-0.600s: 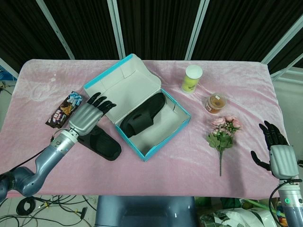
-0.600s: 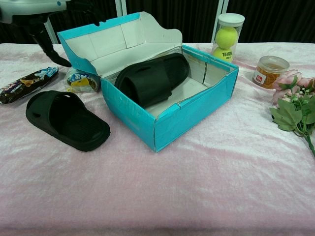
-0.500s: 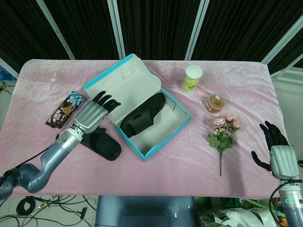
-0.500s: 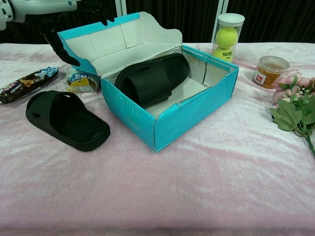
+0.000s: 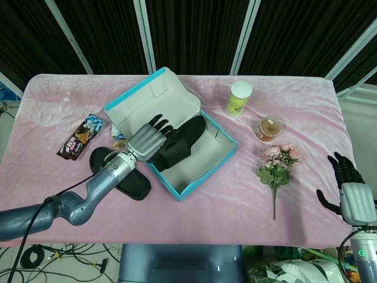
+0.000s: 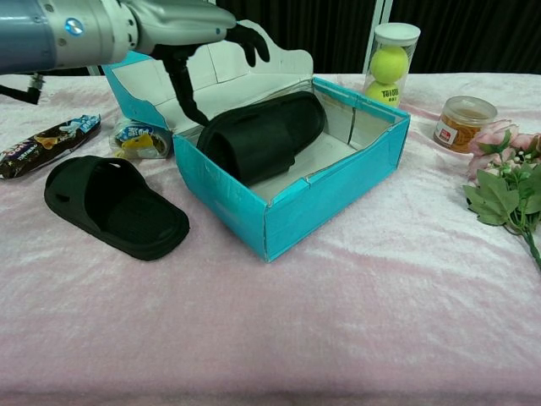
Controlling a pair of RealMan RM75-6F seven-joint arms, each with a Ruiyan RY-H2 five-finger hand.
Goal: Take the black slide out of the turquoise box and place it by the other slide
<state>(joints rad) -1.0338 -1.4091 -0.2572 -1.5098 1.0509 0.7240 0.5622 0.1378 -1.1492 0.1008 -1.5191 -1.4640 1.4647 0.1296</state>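
One black slide [image 5: 181, 143] [image 6: 262, 135] lies inside the open turquoise box [image 5: 189, 187] [image 6: 330, 199]. The other black slide [image 5: 122, 181] [image 6: 114, 207] rests on the pink cloth left of the box. My left hand [image 5: 149, 139] [image 6: 182, 30] hovers over the box's left side, above the end of the boxed slide. Its fingers are spread and it holds nothing. In the chest view its thumb hangs down in front of the lid. My right hand [image 5: 349, 196] stays at the table's right front edge, fingers apart and empty, seen only in the head view.
A snack bar [image 5: 79, 137] [image 6: 46, 144] and a small packet [image 5: 119, 140] [image 6: 139, 139] lie left of the box. A tennis-ball can [image 5: 238, 97] [image 6: 390, 59], a jar [image 5: 268, 128] [image 6: 461, 121] and a flower bunch [image 5: 277, 168] [image 6: 507, 178] stand to the right.
My left hand has moved right, from above the slide on the table to over the box and the slide inside it. The right hand has barely shifted.
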